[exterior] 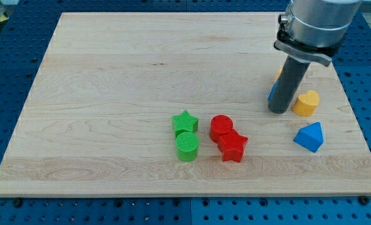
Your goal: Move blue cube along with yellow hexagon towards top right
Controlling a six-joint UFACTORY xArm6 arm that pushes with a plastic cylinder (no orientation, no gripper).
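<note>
Rod down on the board's right side, among the blue and yellow blocks.

My tip (pixel 278 110) rests on the wooden board (pixel 123 75); it is a bare rod with no fingers to open or close. The blue cube (pixel 271 94) is mostly hidden behind the rod, touching it. The yellow heart (pixel 306 103) sits just right of the tip. A blue wedge-like block (pixel 310 137) lies below. Near centre: green star (pixel 185 122), green cylinder (pixel 187 146), red cylinder (pixel 221 128), red star (pixel 233 146). No readable writing.
</note>
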